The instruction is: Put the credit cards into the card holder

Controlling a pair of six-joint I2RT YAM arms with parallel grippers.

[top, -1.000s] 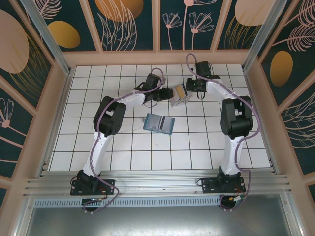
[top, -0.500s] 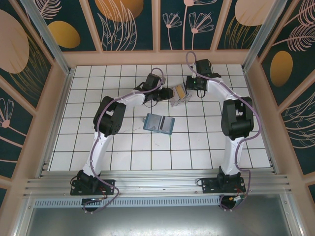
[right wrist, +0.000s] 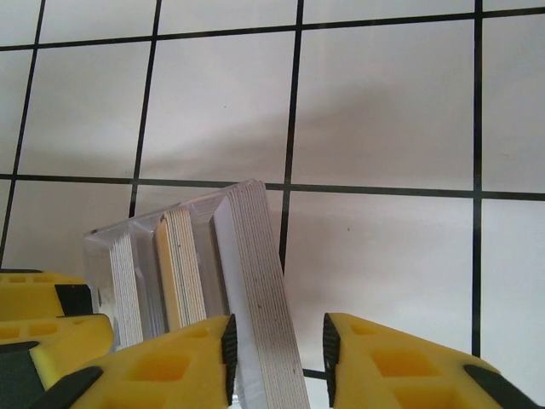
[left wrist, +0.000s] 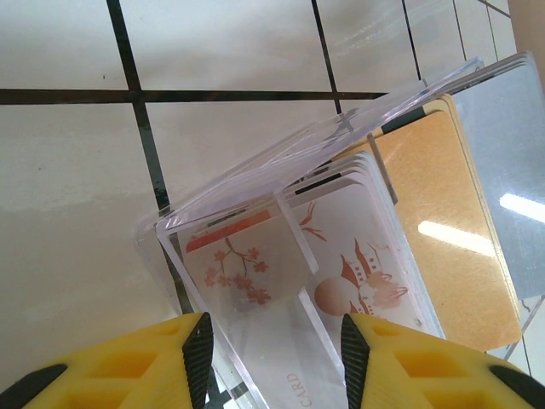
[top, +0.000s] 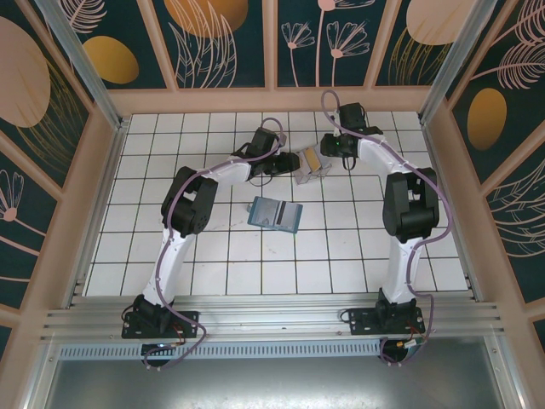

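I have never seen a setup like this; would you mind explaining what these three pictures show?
Two robot arms, the left arm and right arm, are bolted at the near edge of a white tiled table. One picture looks down from above; the other two come from cameras on the wrists. A teal card holder lies open on the table. Farther back, the left gripper grips a clear stand of credit cards, while the right gripper hovers by one stack, jaws open.
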